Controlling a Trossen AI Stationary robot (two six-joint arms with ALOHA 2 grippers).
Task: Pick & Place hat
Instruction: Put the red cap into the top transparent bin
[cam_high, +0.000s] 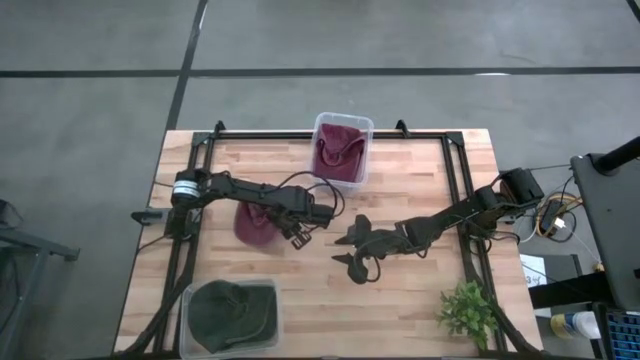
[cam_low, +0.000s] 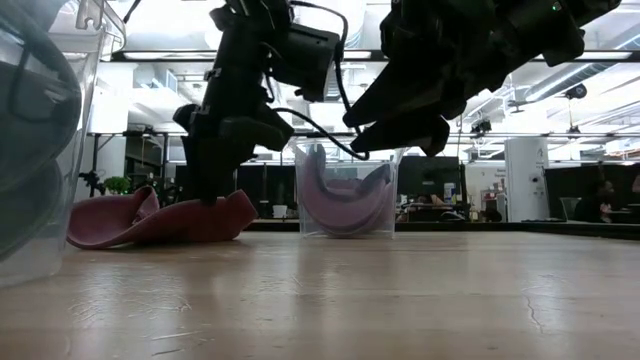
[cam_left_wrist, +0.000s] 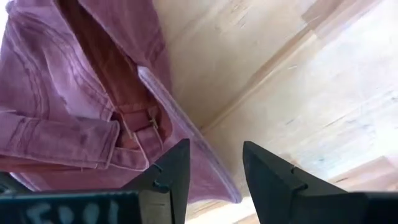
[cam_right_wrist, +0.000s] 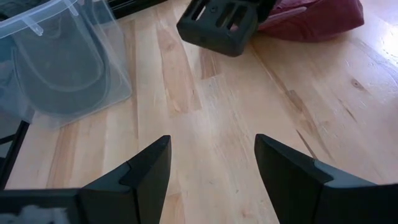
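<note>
A maroon cap (cam_high: 252, 226) lies on the wooden table left of centre, its crown crumpled; in the left wrist view its back strap and buckle (cam_left_wrist: 142, 124) show. My left gripper (cam_left_wrist: 214, 149) is open and low over the cap's right side (cam_low: 210, 195), with the brim edge (cam_left_wrist: 214, 177) running between the two fingers. My right gripper (cam_high: 356, 262) is open and hangs above bare table right of centre (cam_right_wrist: 211, 146), clear of the cap. Another maroon cap lies in the clear bin (cam_high: 342, 148) at the far edge. My left gripper comes down on the cap from above, one finger (cam_left_wrist: 171, 171) over the cloth by the brim edge and the other over bare wood. Whether a finger touches the cap I cannot tell.
A clear bin (cam_high: 268, 292) at the near left corner holds a dark green cap (cam_high: 232, 312). A small green plant (cam_high: 470, 312) stands at the near right. A black frame runs along the table's sides. Bare wood lies between the two grippers and toward the near edge.
</note>
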